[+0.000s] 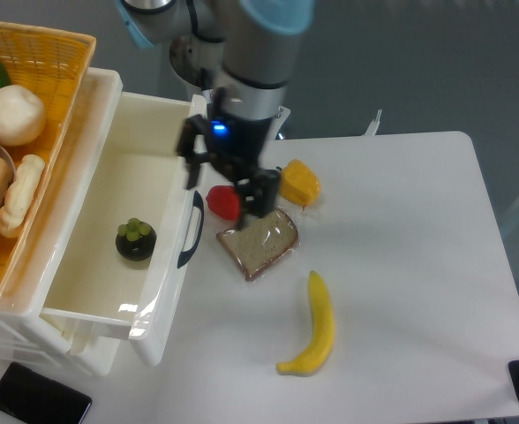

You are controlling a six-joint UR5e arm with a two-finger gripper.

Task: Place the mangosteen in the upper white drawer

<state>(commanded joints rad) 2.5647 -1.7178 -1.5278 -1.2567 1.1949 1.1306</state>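
We find the mangosteen [136,239] already lying on the floor of the upper white drawer [92,291], near the front panel and apart from the walls, so we judge the placing itself done. The hand [226,184] hangs outside the drawer, over the bench [401,265], high above the red pepper [223,202] and the slice of bread [259,242]. Its two dark fingers stand apart with nothing between them; it holds nothing.

What remains, as we read it, is a clean retreat. We would lift straight up before moving sideways. We would also keep away from the drawer's front panel and its dark curved handle [189,241], because a knock there might set the round fruit rolling.

The mangosteen is a small, near-black ball with a cluster of light green lobes on top; its skin looks smooth and slightly glossy. The drawer is deep, cream-white plastic, rectangular, with shiny walls that catch the light. The bread is brown, speckled, flat and wrapped in something clear. A curved yellow banana [316,329] lies nearer the front of the bench, and a woven yellow basket [65,71] holding other foods sits above the drawer.
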